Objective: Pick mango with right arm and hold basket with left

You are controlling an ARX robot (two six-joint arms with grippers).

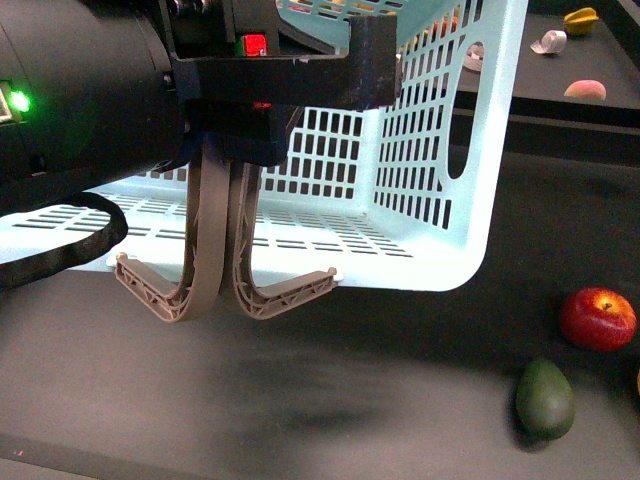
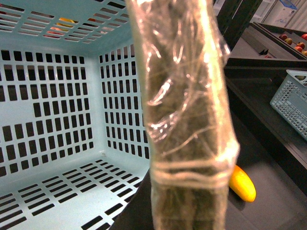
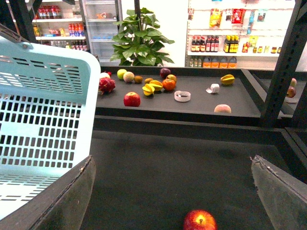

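Left jaws tight on handles point(image 1: 205, 240) of basket point(image 1: 440, 272); right jaws wide apart, empty.

No words or numbers are showing clearly enough to read. The far-off bottles point(image 3: 205, 45) and packets point(image 3: 236, 15) are looking too small and blurry.

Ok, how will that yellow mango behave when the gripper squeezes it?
The mango looks smooth and glossy, so it may slip. Its rounded oval shape would probably roll if nudged. It is likely firm rather than floppy, judging by its plump, even outline.
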